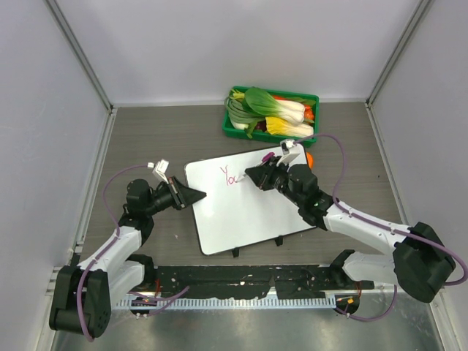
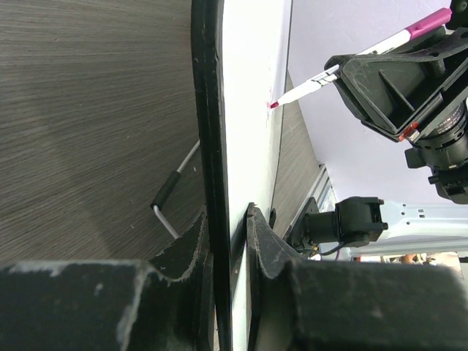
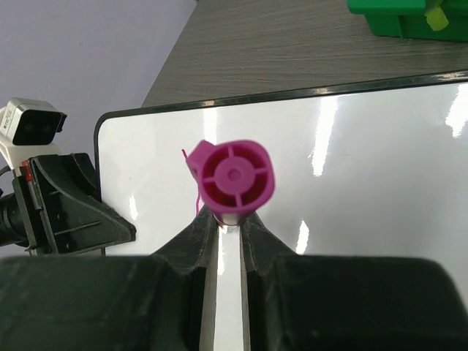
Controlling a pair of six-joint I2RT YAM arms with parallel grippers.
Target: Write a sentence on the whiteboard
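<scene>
Presently the whiteboard (image 1: 248, 212) is propped up at a slant at the middle of the tabletop (image 1: 153, 139), with the left gripper's (image 1: 202, 194) jaws pinching its left edge. The right gripper's (image 1: 250, 174) jaws are clamping a pink marker (image 2: 307, 86), whose tip is touching the board beside the sentence (image 1: 231, 175), which is reading only "You". A green bin (image 1: 232, 130) of vegetables (image 1: 274, 110) is sitting just behind the board, close to the right gripper.

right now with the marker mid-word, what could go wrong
The left pincer clamps only the whiteboard's edge; a slip could shift the board and skew the pink writing.
The right pincer holds the marker by its slim barrel, so pressing down may tilt it.
The green vegetable crate sits close beyond the board; the right arm might bump it writing farther along.
</scene>
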